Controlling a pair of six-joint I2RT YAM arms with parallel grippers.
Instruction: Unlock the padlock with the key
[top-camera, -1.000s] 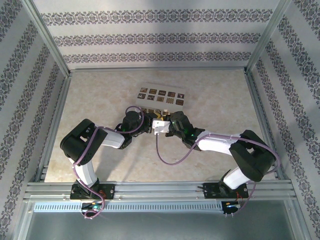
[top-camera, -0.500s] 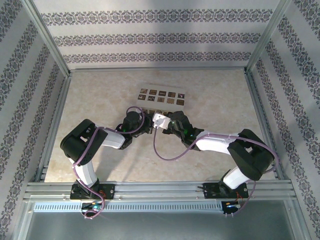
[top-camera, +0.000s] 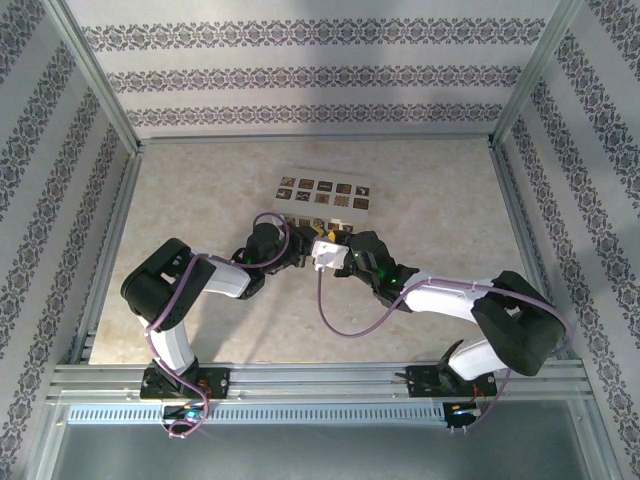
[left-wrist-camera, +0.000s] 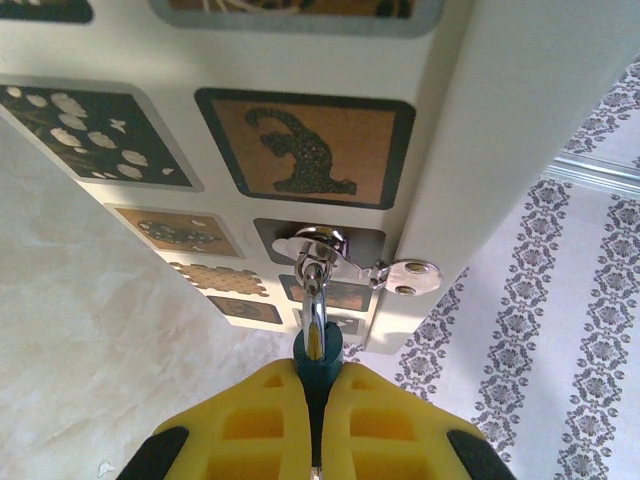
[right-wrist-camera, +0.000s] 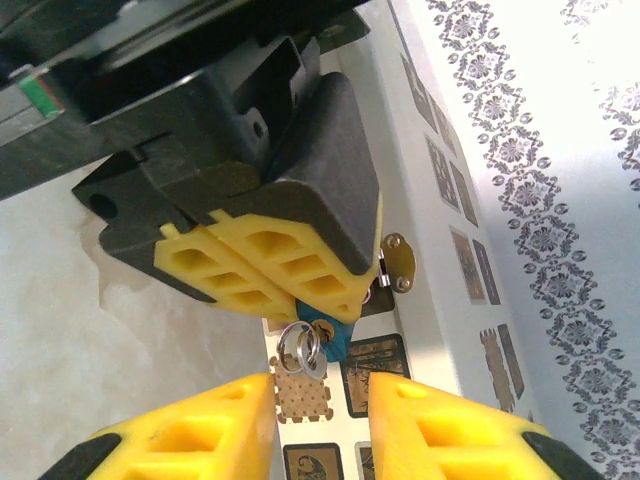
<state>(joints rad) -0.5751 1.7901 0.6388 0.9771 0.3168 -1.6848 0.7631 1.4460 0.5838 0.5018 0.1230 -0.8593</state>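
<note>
Seen from above, the left gripper and right gripper meet mid-table, just near of a picture-covered box. The left wrist view shows yellow fingers clamped on a teal padlock. Its shackle hangs on the box's hasp, with the key ring at the keyhole end. In the right wrist view, the right fingers are spread and empty, near the padlock.

left pincer and right pincer crowd together mid-table; bare table lies free either side.
</note>
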